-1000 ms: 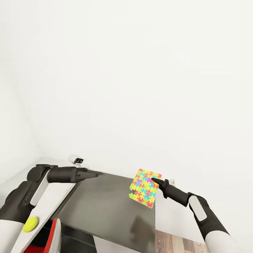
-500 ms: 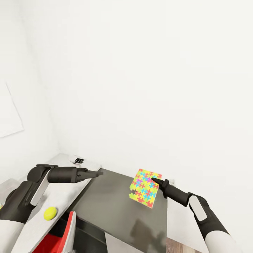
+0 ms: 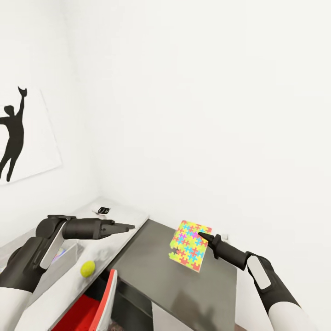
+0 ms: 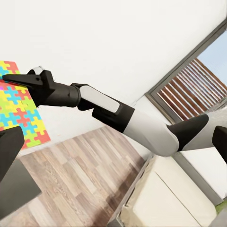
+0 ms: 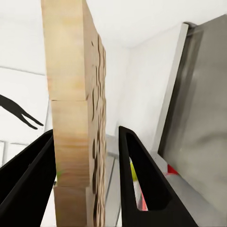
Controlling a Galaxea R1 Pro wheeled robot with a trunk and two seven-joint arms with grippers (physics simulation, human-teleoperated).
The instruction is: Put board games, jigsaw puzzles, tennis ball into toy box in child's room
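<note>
Above the dark desk (image 3: 184, 280), the right gripper (image 3: 200, 236) pinches a jigsaw puzzle (image 3: 190, 245) aloft while the view swings left, bringing the pale table (image 3: 122, 216), tennis ball (image 3: 87, 268) and a silhouette picture (image 3: 18, 133) into sight. Judging by this, the robot is turning toward the toy box, and the left gripper (image 3: 130, 226) is wide open and empty.

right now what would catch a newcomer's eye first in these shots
The bright multicoloured jigsaw puzzle stands out, held up on edge in the right gripper above the dark-grey desk. Next comes the black baseball-player silhouette picture on the left wall, then the small yellow-green tennis ball on the pale table under the left arm.
</note>
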